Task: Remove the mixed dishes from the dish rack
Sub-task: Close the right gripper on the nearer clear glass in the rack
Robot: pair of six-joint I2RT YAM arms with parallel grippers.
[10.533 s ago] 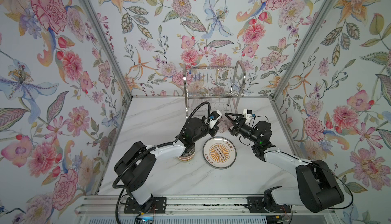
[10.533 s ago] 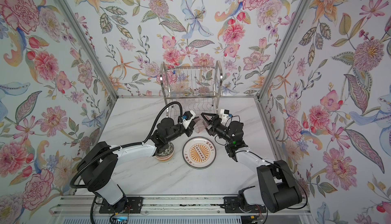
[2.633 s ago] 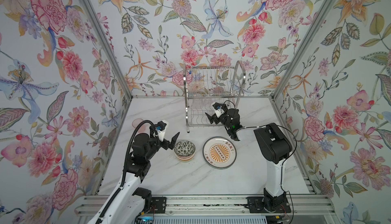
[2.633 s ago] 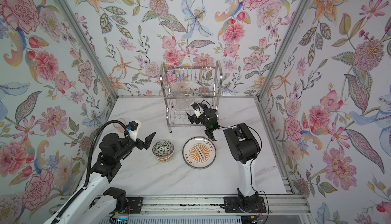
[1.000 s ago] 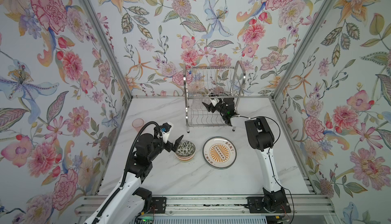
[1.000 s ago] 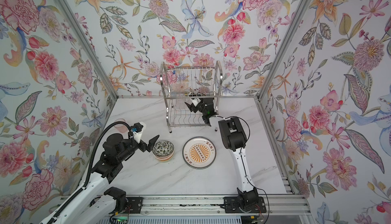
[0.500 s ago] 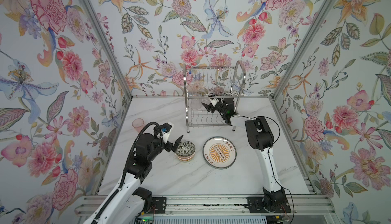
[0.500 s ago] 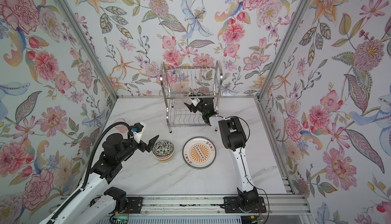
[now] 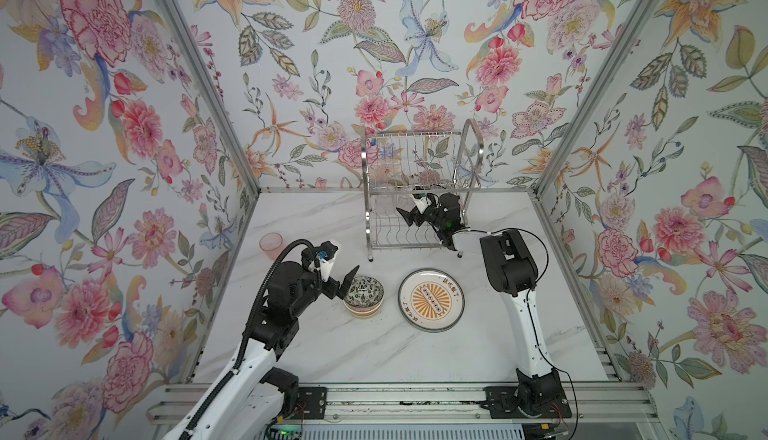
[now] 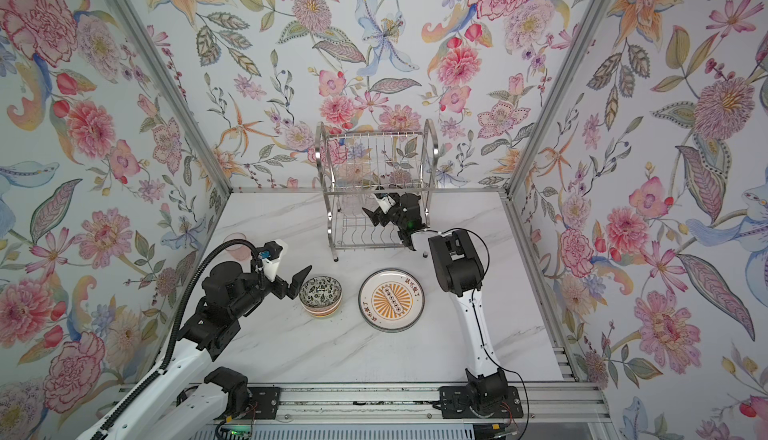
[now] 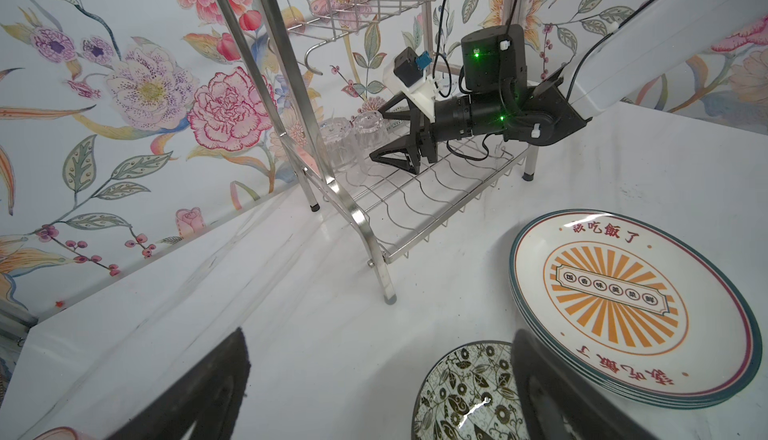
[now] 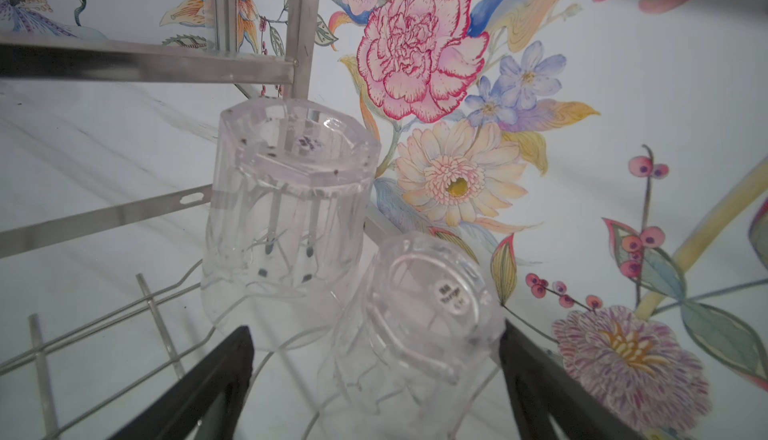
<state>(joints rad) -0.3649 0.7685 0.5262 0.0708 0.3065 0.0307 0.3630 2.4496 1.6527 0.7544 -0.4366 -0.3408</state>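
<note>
My left gripper [image 9: 345, 283]: spread wide with nothing in it. It hovers high over the table [image 9: 332, 354] at the left edge of the bowl [image 9: 363, 292]. One finger [image 11: 540, 396] is above that rim and the other is out over bare marble.
My right gripper [image 9: 405, 217]: reaches in from the right to the lower tier of the rack [image 9: 367, 209]. The fingers are wide apart and clamp nothing. The tilted cup [image 12: 419, 321] sits between them, with one finger [image 12: 536, 379] right at its side and the other clear of it.
Tilted cup: clear, base up, leaning on the lower shelf wires just right of the left cup [image 12: 286, 217]. I cannot tell whether the two touch.
Left cup: clear, upside down, standing straight at the shelf's left end beside a rack post.
Rack: shiny steel wire with two tiers, at the far middle of the table, close to the back wall.
Bowl: dark leaf pattern inside, mouth up on the table, nearer than the rack and just left of the plates [image 9: 431, 300].
Plates: a flat stack with an orange sunburst on top and a dark rim, on the table on the near side of the rack.
Pink cup [image 9: 271, 244]: stands on the table at the far left, well apart from the rack.
</note>
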